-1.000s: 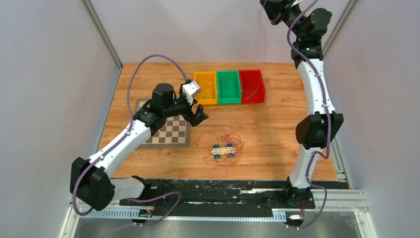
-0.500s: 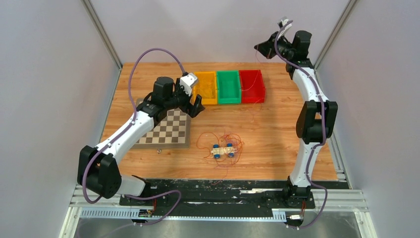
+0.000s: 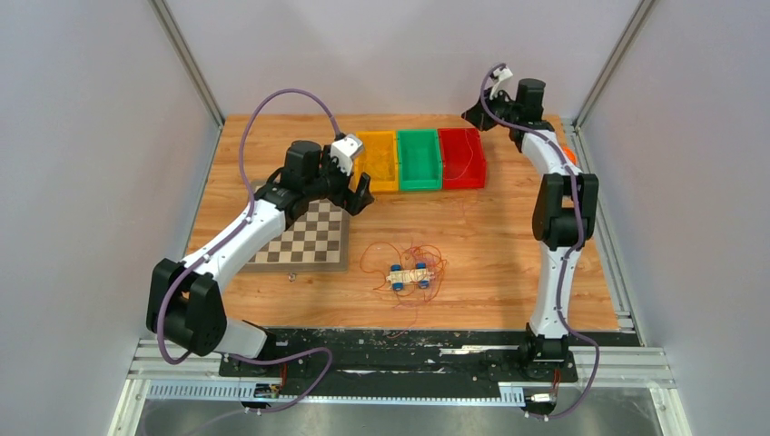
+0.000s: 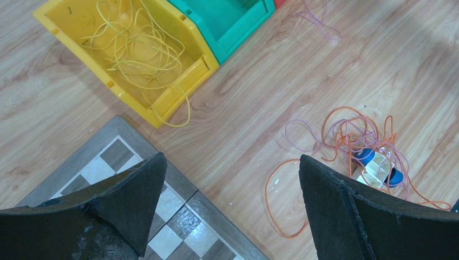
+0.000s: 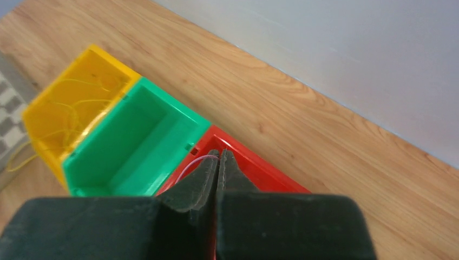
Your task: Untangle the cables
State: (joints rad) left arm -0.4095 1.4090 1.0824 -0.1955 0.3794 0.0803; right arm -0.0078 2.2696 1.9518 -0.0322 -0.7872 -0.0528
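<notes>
The left gripper [image 4: 230, 162] hangs spread wide at lower centre of its wrist view, between the checkerboard [image 4: 108, 162] and the orange cables [image 4: 346, 130] tangled at lower right. Yellow cables [image 4: 135, 49] lie in the yellow bin [image 4: 178, 95] at upper left. The right gripper [image 5: 218, 156], fingers pressed together, pinches a thin red cable [image 5: 189, 163] over the red bin [image 5: 270, 176] at frame centre.

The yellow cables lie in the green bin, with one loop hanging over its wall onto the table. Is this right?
No: the left wrist view shows the yellow cables in the yellow bin, with one loop hanging over its wall onto the table.
</notes>
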